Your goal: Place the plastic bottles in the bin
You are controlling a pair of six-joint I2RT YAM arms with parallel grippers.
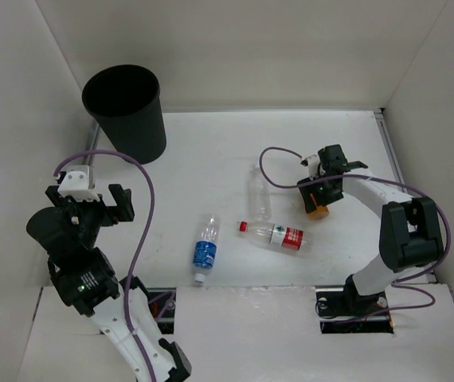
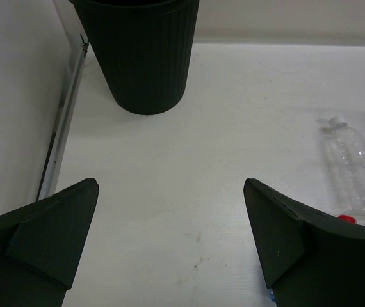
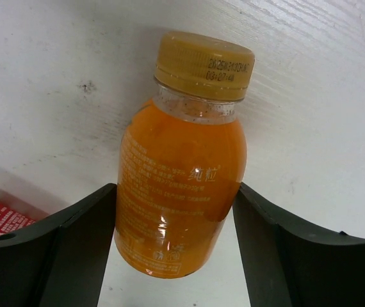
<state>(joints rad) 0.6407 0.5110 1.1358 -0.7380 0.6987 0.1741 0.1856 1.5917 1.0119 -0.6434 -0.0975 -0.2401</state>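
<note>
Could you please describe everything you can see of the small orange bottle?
The orange bottle is squat, clear plastic, wrapped in an orange sleeve to the neck, with a yellow-brown cap bearing a printed code and faint white print on its body. It appears to lie on the white table, between the fingers of the right gripper, which touch both its sides.

Black bin (image 2: 145,57) ahead, clear bottle (image 2: 356,167) at right, end effector (image 2: 171,185) spread

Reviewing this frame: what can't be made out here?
Bin interior: top external, too dark; left wrist, rim cropped by top edge.
Orange bottle: top external, mostly hidden beneath right tool.
Red-label bottle: left wrist, only its cap shows above the left tool.
</note>
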